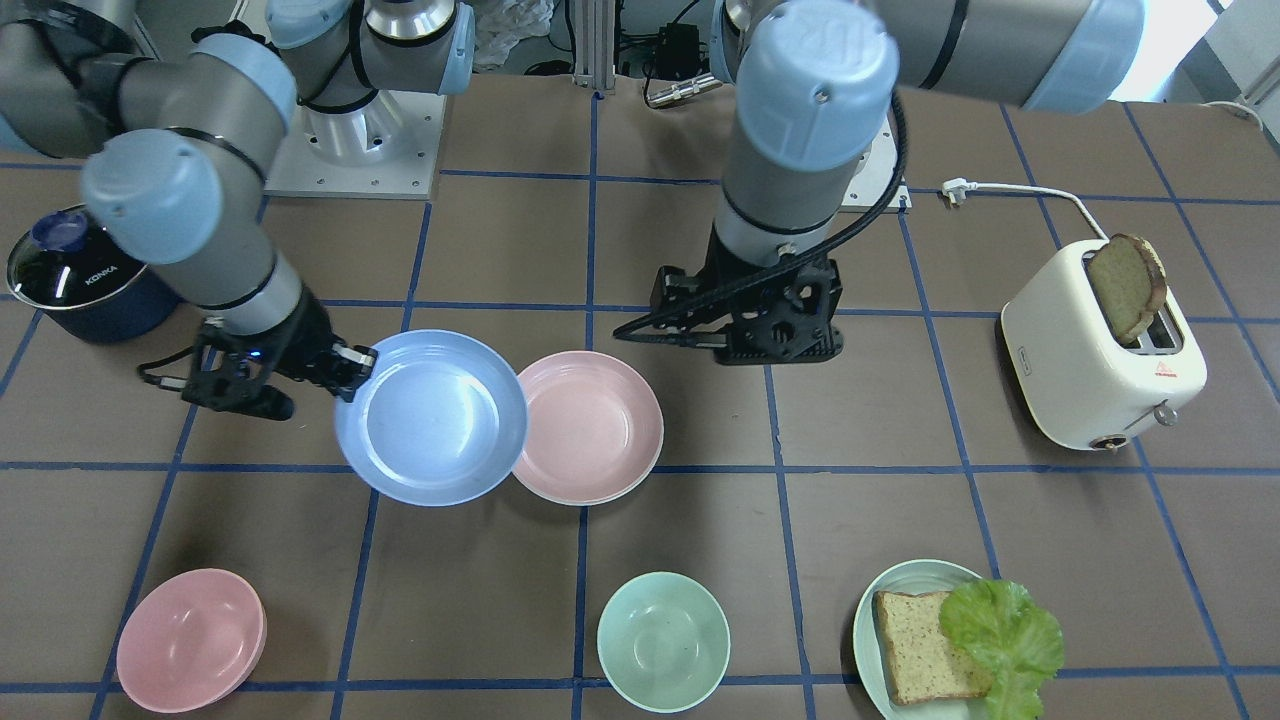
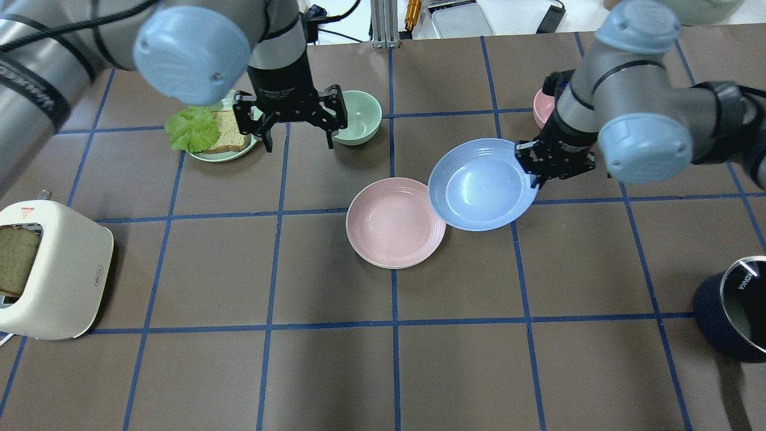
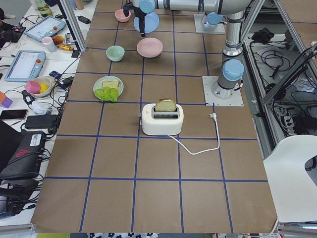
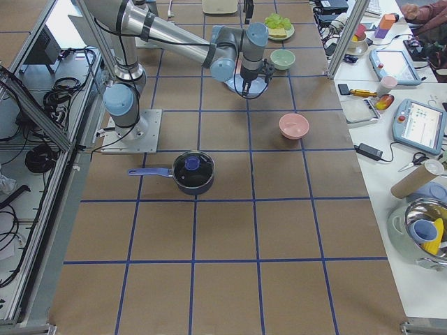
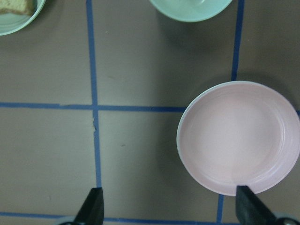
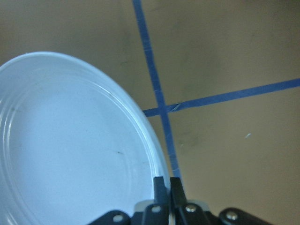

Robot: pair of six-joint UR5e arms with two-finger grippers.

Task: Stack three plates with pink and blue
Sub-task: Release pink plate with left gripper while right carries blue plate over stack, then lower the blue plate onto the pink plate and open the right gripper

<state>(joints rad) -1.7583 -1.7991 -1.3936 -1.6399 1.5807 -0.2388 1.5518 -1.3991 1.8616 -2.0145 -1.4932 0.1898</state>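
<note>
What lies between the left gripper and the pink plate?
Only bare brown table, as the overhead view shows. The left gripper is open and apart from the pink plate.

Room robot-side of pink plate (image 2: 395,222); blue plate (image 2: 482,184) overhangs its R rim; mint bowl (image 2: 358,117) beyond.

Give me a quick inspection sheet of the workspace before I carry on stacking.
Surface: brown table, blue tape grid.
Job's things: blue plate gripped at its rim, edge overlapping the pink plate; only bare table shows under the pink.
Clutter: pink bowl, mint bowl, green plate with bread and lettuce, toaster holding bread, pot.
Grippers: right gripper shut on the blue plate; left gripper open, empty.
Cables: toaster cord unplugged on the table.
Surroundings: tablets on side benches.
</note>
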